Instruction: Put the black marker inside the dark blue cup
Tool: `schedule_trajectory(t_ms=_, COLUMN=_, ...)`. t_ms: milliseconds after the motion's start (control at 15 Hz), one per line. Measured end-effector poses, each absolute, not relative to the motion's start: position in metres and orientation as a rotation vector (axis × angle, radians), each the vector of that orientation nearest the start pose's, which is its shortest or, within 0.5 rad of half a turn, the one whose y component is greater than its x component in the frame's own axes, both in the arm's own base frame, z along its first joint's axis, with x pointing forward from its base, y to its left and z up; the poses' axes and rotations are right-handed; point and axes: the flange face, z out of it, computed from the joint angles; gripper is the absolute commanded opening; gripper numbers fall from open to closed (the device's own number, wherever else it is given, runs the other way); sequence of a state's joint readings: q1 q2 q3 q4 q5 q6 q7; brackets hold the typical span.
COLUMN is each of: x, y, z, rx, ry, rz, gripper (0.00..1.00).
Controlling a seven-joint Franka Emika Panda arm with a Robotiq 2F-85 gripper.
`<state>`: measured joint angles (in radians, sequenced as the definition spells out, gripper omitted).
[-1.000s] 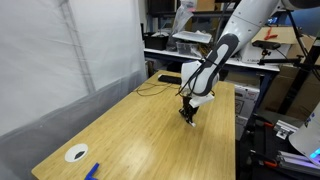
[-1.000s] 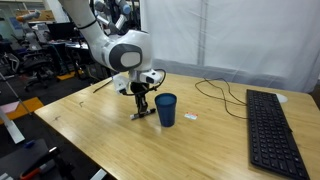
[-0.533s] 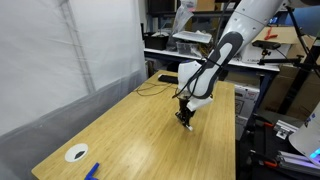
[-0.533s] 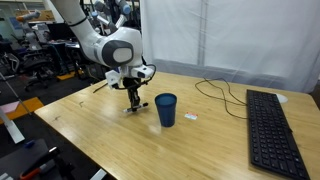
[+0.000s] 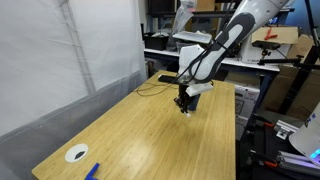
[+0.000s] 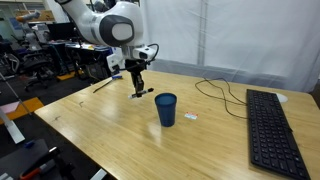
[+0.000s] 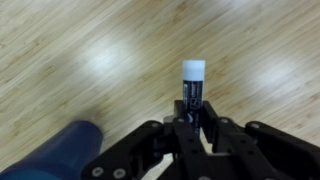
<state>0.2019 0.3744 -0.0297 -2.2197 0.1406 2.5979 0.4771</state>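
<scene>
Wood counter (image 6: 90, 130) lies under your tool (image 6: 137, 91), which is clamped tight on the black marker (image 7: 193, 85), whitish end out; transport step, so next carry it over the dark blue cup (image 6: 166, 108), beside and below the tool, then release.

The black marker (image 7: 193, 88), a thin dark stick with a whitish end pointing away from the wrist, is clamped in the gripper (image 6: 137, 90), apart from the dark blue cup (image 6: 166, 109), a plain navy cylinder standing upright, mouth up.
</scene>
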Motion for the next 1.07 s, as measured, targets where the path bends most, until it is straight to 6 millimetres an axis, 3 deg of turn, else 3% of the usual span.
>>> schedule_trajectory(t_ms=533, x=0.54, y=0.063, z=0.25, rx=-3.059, ry=0.72, rz=-0.076, gripper=0.05)
schedule_trajectory(t_ms=1000, x=0.534, y=0.022, z=0.283, rx=-3.076, ry=0.827, rz=-0.152, gripper=0.05)
schedule_trajectory(t_ms=1067, x=0.533, y=0.016, z=0.287, rx=-3.073, ry=0.842, rz=-0.156, gripper=0.19)
